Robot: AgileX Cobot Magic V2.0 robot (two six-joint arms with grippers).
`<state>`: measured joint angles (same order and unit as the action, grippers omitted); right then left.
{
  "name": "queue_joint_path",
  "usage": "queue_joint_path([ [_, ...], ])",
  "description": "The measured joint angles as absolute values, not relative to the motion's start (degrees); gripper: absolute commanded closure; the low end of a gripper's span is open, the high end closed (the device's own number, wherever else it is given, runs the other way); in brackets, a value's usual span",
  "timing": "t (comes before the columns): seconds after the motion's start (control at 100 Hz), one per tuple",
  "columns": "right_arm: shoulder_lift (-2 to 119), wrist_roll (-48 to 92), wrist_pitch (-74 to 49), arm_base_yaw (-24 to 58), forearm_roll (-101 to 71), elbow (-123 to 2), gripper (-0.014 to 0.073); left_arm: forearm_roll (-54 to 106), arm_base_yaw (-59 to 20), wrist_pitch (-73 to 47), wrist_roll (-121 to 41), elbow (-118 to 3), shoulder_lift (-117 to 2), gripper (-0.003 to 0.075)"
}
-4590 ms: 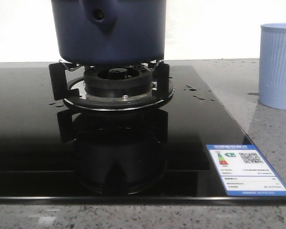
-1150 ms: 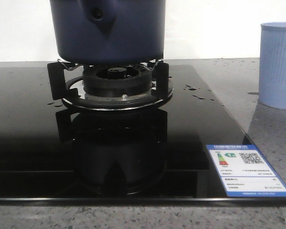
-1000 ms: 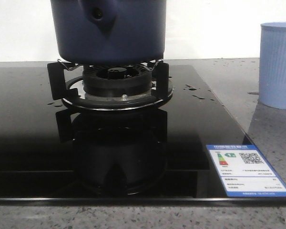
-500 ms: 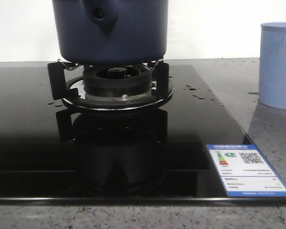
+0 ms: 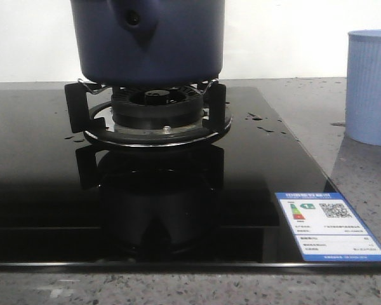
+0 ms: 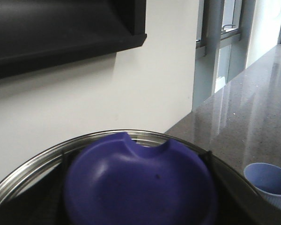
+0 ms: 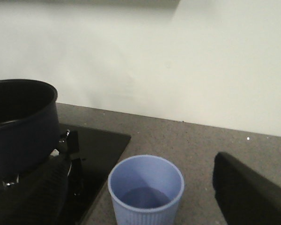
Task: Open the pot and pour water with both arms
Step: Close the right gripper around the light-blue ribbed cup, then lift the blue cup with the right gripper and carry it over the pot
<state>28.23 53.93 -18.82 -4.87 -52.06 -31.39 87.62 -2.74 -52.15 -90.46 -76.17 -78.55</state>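
Note:
The dark navy pot [image 5: 146,41] stands on the gas burner [image 5: 153,111]. In the right wrist view the pot [image 7: 18,126] has no lid and its inside is dark. My left gripper [image 6: 136,187] is shut on the purple knob [image 6: 140,183] of a glass lid with a steel rim [image 6: 33,164], held up in front of the wall. My right gripper [image 7: 140,161] is open, with its dark fingers [image 7: 250,197] on either side of the pale blue ribbed cup [image 7: 146,190], not touching it. The cup holds some water. Neither gripper shows in the front view.
The black glass hob [image 5: 44,184] carries a blue energy label [image 5: 330,225] at its front right corner and water drops near the burner. The cup [image 5: 370,86] stands on the grey speckled counter [image 5: 362,171] right of the hob. A white wall is behind.
The pot has shifted very slightly to the right on the burner. The cup and hob have not moved.

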Motion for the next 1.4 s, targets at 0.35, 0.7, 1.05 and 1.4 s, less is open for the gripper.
queue_joint_path([
  [0.35, 38.9, 54.9, -16.6, -4.5, -55.4, -24.2, 0.0043, 85.2, -2.2, -54.1, -89.2, -76.2, -72.4, 0.0407],
  [0.7, 48.0, 61.7, -4.3, 6.1, -59.4, -24.2, 0.0043, 85.0, -2.2, -54.1, -89.1, -76.1, -72.4, 0.0407],
  [1.05, 57.4, 58.3, 13.6, 16.6, -60.4, -24.2, 0.0044, 84.9, -2.2, -54.1, -89.1, -76.1, -72.4, 0.0407],
  [1.4, 64.0, 37.1, 20.7, 16.9, -44.2, -24.2, 0.0043, 84.9, -2.2, -54.1, -89.1, -76.1, -72.4, 0.0407],
])
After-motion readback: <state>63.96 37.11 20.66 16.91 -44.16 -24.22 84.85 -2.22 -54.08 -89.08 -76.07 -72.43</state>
